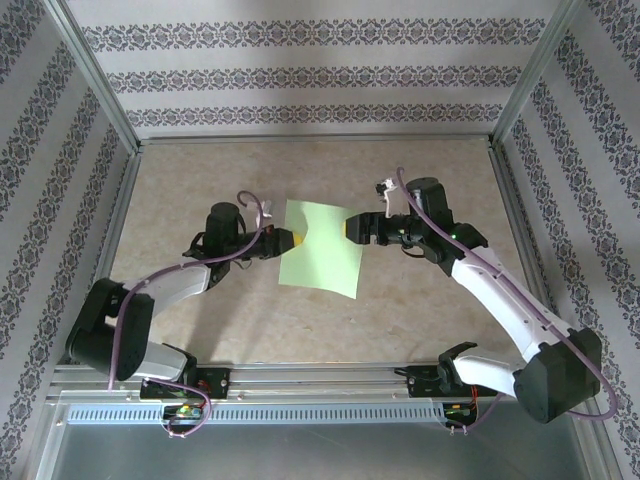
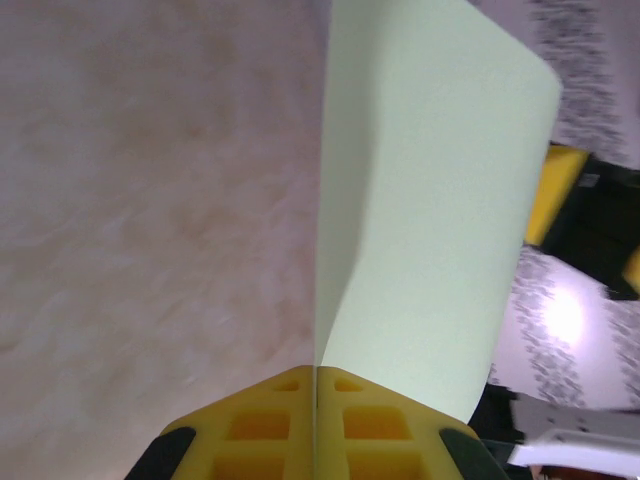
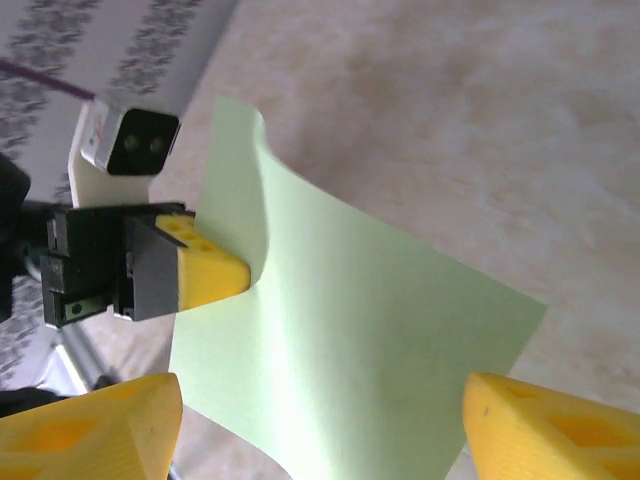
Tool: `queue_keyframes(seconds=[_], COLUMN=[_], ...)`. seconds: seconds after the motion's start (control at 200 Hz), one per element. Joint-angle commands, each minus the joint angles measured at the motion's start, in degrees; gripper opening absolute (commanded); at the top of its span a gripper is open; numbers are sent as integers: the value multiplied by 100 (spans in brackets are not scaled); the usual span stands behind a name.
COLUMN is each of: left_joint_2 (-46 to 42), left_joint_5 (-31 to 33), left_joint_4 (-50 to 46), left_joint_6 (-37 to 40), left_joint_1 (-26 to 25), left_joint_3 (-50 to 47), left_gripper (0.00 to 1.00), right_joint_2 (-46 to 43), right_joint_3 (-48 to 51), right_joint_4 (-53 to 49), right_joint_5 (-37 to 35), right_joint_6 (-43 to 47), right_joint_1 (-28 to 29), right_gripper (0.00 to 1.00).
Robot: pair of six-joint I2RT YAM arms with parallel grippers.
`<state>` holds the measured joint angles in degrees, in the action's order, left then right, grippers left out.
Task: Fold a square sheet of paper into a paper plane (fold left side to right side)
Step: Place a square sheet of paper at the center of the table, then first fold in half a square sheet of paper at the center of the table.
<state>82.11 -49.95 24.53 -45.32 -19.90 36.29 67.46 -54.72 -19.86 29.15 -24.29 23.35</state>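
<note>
The square sheet of paper is light green, bowed and held up off the beige table. My left gripper is shut on its left edge; in the left wrist view the yellow pads meet with the thin sheet pinched between them. My right gripper stands at the sheet's right edge, open. In the right wrist view its two yellow fingertips sit wide apart on either side of the paper, gripping nothing. The left gripper shows across the sheet.
The mottled beige tabletop lies all round the sheet. Patterned walls and metal frame posts close in the back and sides. The arm bases stand on the rail at the near edge.
</note>
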Motion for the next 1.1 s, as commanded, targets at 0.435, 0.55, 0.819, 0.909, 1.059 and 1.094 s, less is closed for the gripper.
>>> queue_keyframes(seconds=[0.435, 0.55, 0.819, 0.909, 1.059, 1.094], left_joint_2=[971, 887, 860, 816, 732, 697], left_joint_5=[1262, 1374, 1279, 1261, 1157, 1133], left_joint_4=[-1596, -1734, -1834, -1862, -1900, -1891], left_joint_6=[523, 569, 678, 709, 685, 667], left_joint_1=[-50, -51, -57, -58, -62, -70], left_joint_3=[-37, -59, 8, 35, 88, 101], left_gripper=[0, 0, 0, 0, 4, 7], right_joint_2=[1712, 2174, 3018, 3168, 3451, 3485], right_joint_3=[791, 687, 464, 408, 262, 258], right_joint_4=[1327, 1348, 1244, 1120, 771, 732], right_joint_5=[-376, -462, -541, -621, -724, -763], right_joint_6=[-1157, -1187, -1126, -1092, -960, -938], right_joint_1=[409, 529, 688, 723, 783, 809], right_gripper=[16, 6, 2, 2, 2, 2])
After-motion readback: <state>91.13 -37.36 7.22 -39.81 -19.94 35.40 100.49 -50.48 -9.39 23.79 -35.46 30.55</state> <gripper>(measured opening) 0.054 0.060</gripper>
